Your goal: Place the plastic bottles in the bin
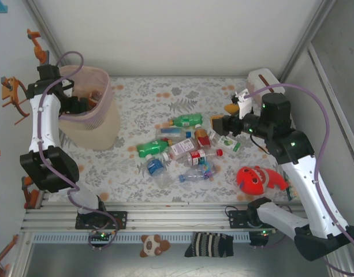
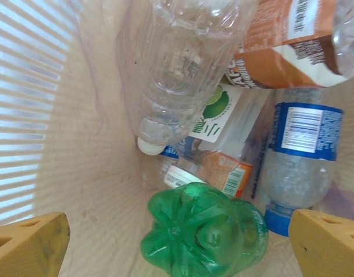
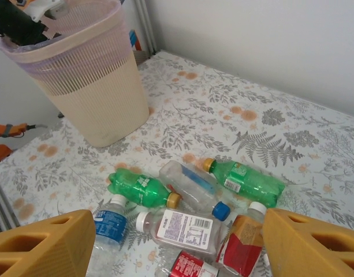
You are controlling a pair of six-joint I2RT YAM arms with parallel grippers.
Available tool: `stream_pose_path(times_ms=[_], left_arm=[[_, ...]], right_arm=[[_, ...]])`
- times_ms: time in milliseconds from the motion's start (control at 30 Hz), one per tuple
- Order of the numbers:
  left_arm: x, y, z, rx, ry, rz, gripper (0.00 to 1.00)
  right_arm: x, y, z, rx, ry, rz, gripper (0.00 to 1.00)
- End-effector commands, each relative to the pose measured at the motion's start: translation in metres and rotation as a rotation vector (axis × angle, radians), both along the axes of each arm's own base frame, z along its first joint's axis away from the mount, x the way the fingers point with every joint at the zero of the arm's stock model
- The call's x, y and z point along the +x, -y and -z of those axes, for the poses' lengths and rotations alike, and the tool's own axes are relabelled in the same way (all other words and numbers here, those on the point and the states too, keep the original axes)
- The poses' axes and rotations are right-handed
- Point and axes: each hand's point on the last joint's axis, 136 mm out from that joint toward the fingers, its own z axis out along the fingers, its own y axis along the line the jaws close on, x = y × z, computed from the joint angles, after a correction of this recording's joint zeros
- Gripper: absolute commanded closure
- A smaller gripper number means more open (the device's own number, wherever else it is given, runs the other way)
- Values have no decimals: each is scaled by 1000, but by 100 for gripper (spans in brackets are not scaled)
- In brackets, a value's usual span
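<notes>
While left tool (image 2: 177, 249) and right tool (image 3: 178, 245) gape wide, the left wrist view shows bottles (image 2: 177, 69) in the bin (image 2: 55, 144).

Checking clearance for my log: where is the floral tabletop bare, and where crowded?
Bare: the far strip between the tall pale-pink perforated bin and the white box; the patch between bin and near edge. Crowded: the centre, strewn with small plastic bottles.

Left arm (image 1: 41, 124): I see it reaching to the far left, wrist tipped downward.
Left tool (image 2: 177, 247): jaws spread wide, gripping nothing.
Right arm (image 1: 306, 173): I see it raised, elbow high, forearm angled inward.
Right tool (image 3: 177, 242): jaws apart, empty between them.
</notes>
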Motion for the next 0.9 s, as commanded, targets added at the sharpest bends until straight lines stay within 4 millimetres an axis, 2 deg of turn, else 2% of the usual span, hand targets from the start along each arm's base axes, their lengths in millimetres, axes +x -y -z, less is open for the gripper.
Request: stream_pose_path(times_ms=[0, 267, 533, 867], left_arm=[[-4, 10, -28, -56, 100, 0, 3], [-13, 32, -66, -151, 231, 33, 3], [-25, 66, -104, -309, 354, 110, 4], [-50, 114, -118, -522, 410, 192, 10]], right_arm=[[1, 5, -13, -1, 33, 28, 25], [9, 13, -3, -13, -18, 99, 25], [16, 25, 23, -75, -106, 187, 25], [33, 35, 63, -175, -251, 280, 28]])
